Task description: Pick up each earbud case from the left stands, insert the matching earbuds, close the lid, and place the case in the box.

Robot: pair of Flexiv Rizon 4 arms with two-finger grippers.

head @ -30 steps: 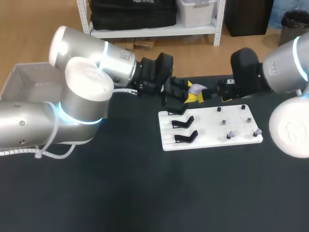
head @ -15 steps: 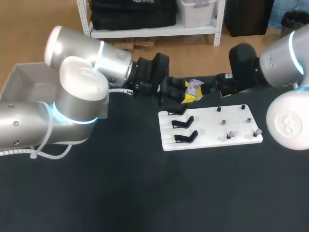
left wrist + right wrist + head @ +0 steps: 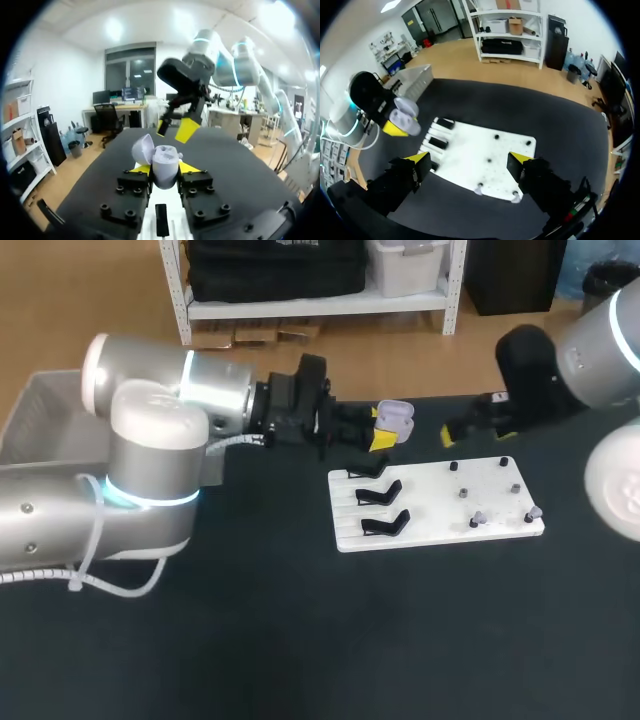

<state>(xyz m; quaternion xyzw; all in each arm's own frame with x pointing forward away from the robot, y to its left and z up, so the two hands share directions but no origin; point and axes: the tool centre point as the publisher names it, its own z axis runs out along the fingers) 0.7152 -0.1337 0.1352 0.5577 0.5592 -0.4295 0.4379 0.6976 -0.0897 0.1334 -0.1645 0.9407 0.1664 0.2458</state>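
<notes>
Right gripper (image 3: 469,160) backed away from case (image 3: 396,420); jaws wide, empty, beyond board (image 3: 430,510) far edge. Left gripper (image 3: 165,172) clamps case body, lid open, just past board's far-left corner. Judged light, slick, hinge fragile; hold body sides. Earbuds inside: can't tell

Count:
- 1 pale lilac plastic earbud case (image 3: 394,420), lid open
- 1 white rectangular board (image 3: 430,505)
- 3 black stands (image 3: 381,492) on its left half
- 4 small black or grey studs (image 3: 463,493) and 2 pale earbuds on its right half, as far as I can tell
- 1 pale plastic box (image 3: 40,400), far left
- 2 yellow-tipped grippers: left gripper (image 3: 165,169), right gripper (image 3: 470,160)
</notes>
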